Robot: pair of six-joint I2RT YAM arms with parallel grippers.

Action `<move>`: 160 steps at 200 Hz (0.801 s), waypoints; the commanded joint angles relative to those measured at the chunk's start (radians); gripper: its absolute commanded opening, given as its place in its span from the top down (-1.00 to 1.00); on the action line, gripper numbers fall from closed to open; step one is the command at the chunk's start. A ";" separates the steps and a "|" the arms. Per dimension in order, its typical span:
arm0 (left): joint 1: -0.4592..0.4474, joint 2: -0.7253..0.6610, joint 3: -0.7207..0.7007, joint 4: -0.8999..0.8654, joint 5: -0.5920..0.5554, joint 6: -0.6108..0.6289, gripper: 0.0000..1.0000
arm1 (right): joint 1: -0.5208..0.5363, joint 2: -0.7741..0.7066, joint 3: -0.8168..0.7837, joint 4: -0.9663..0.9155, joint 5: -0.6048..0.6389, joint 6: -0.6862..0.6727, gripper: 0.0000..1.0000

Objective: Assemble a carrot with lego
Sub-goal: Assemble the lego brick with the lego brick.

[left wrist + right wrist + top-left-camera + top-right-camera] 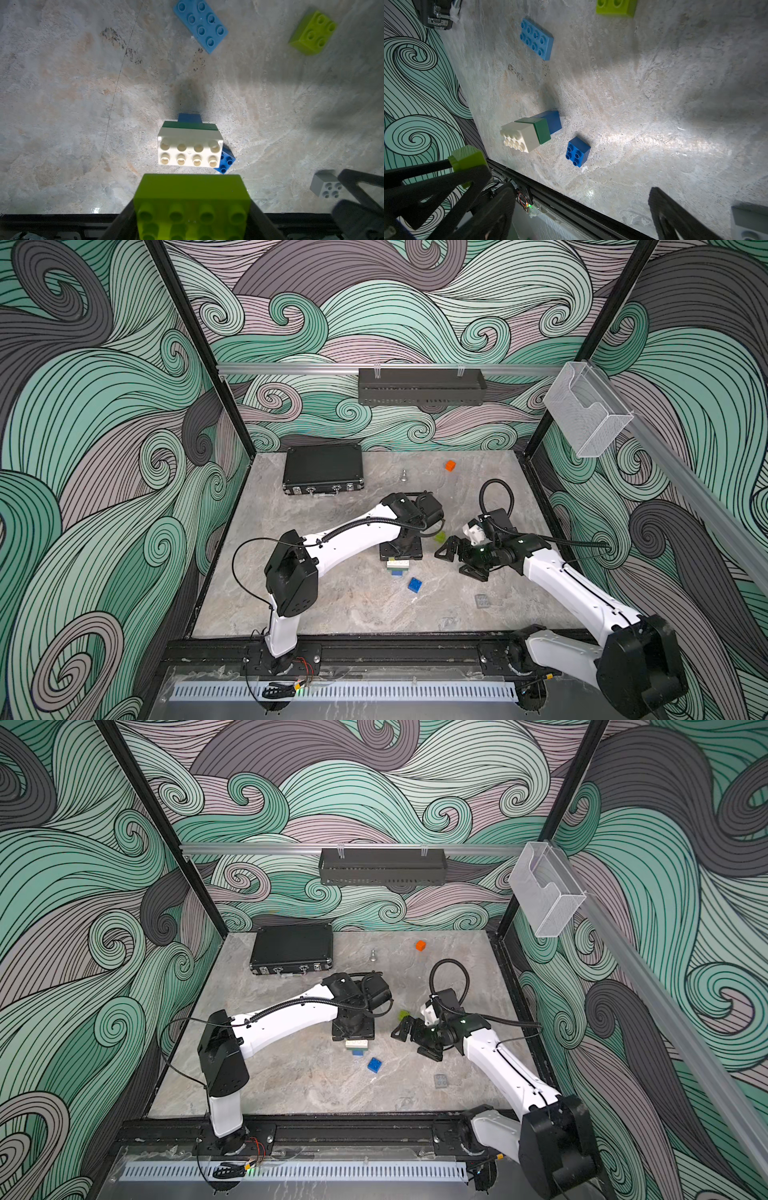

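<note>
Left wrist: left gripper [192,218] grips lime brick [191,193] near carrot [190,152]; right gripper [457,562] gapes. Square the studs, then press straight.

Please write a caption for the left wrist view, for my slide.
Left gripper holds a lime brick near the white, green and blue stack on the table.
</note>
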 commanded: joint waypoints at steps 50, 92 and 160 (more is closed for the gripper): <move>-0.011 0.040 0.014 -0.021 -0.023 0.048 1.00 | -0.019 -0.014 -0.036 0.031 -0.036 0.001 -0.99; -0.009 0.046 0.000 -0.021 -0.036 0.062 1.00 | -0.018 -0.010 -0.064 0.089 -0.086 0.034 -0.98; -0.010 0.053 -0.029 0.030 -0.028 0.095 1.00 | -0.019 -0.004 -0.106 0.156 -0.120 0.066 -0.85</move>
